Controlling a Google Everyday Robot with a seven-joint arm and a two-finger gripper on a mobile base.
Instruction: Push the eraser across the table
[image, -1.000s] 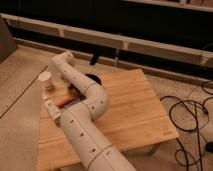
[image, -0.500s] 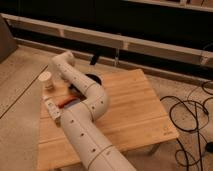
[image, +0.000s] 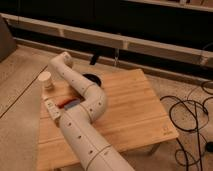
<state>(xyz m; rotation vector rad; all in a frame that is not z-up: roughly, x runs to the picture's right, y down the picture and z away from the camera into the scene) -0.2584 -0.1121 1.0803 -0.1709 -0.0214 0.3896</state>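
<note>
Slight shift since earlier: end effector (image: 51, 107) low at table's (image: 135, 107) left edge, grip state indiscernible.

We find a slight change between the earlier pictures and now. The white arm (image: 85, 107) lies in nearly the same bend over the left part of the table (image: 135, 107). The gripper (image: 52, 110) moves low at the left edge, farther back than the small red and blue thing (image: 70, 104), which has not moved.
</note>
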